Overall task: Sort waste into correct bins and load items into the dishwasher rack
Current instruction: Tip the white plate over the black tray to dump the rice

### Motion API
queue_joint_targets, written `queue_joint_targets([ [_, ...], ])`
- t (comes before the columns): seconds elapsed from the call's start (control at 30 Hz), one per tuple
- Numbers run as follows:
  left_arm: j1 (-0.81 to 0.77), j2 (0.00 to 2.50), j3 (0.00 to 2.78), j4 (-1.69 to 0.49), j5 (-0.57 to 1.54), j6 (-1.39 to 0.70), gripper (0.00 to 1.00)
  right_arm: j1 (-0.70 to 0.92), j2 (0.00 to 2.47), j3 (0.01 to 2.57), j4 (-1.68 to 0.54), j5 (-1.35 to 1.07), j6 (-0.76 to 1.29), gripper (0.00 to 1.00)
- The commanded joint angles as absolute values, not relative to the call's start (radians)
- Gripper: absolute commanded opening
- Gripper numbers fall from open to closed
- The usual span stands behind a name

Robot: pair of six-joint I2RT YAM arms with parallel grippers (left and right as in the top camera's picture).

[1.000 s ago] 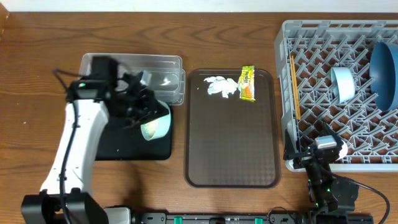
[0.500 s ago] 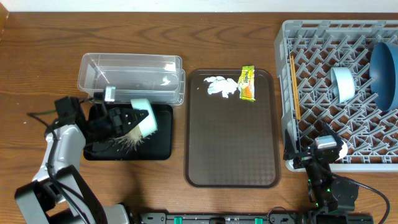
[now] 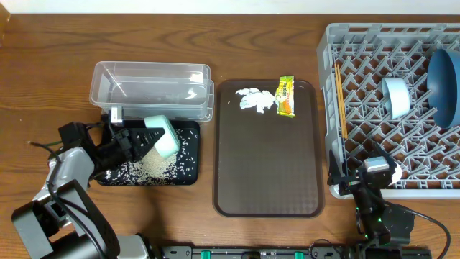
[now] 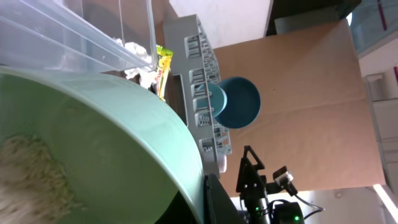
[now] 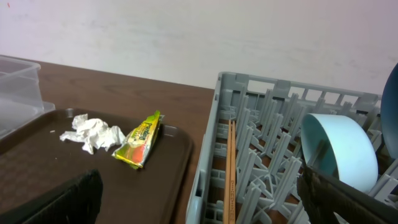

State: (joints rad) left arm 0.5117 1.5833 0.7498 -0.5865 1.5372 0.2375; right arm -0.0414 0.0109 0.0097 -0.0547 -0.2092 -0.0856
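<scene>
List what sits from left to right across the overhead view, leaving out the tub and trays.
green-rimmed bowl → crumpled tissue → snack wrapper → chopsticks → small pale-blue bowl → large blue bowl

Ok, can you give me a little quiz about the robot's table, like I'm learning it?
1. True or false: the chopsticks lie in the grey rack.
2. Where does the scattered rice lie? A) clear tub B) black tray C) brown tray
3. Fill in: the left gripper holds a tipped ____.
Key: 1 true; 2 B; 3 bowl.
</scene>
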Motion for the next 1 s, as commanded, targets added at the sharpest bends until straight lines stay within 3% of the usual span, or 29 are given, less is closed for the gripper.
queue_joint_targets([
  [0.0, 0.522, 1.588, 0.747, -0.586, 1.573, 0.265, 0.06, -0.052, 0.007, 0.006, -0.055, -0.213, -0.091, 0.99],
  [0.27, 0.522, 1.588, 0.746, -0.585, 1.568, 0.329, 0.06, -0.052, 0.007, 0.006, -0.055, -0.213, -0.091, 0.99],
  [0.4, 0.522, 1.588, 0.746, -0.563, 1.402, 0.289, 0.06, -0.052, 0.007, 0.006, -0.055, -0.214, -0.091, 0.99],
  [0.47, 0.521, 1.588, 0.746, -0.586, 1.463, 0.199, 0.06, -0.052, 0.007, 0.006, -0.055, -0.214, -0.091, 0.99],
  [0.53, 0.518, 1.586, 0.749, -0.628, 1.573, 0.277, 0.06, -0.052, 0.007, 0.006, -0.055, -0.214, -0.091, 0.99],
  [0.63, 0.518, 1.582, 0.748, -0.618, 1.548, 0.371, 0.06, -0.052, 0.007, 0.006, -0.055, -0.214, -0.091, 0.99],
  [0.73, 0.517, 1.583, 0.748, -0.611, 1.517, 0.29, 0.06, -0.052, 0.007, 0.006, -0.055, -0.214, -0.091, 0.99],
  [0.8, 0.508, 1.581, 0.748, -0.634, 1.573, 0.346, 0.06, -0.052, 0.007, 0.006, -0.055, -0.213, -0.091, 0.99],
  [0.9, 0.505, 1.579, 0.748, -0.625, 1.43, 0.304, 0.06, -0.052, 0.007, 0.006, -0.055, -0.214, -0.091, 0.99],
  [0.97, 0.499, 1.579, 0.748, -0.657, 1.472, 0.327, 0.06, -0.052, 0.007, 0.006, -0.055, -0.214, -0.091, 0.99],
])
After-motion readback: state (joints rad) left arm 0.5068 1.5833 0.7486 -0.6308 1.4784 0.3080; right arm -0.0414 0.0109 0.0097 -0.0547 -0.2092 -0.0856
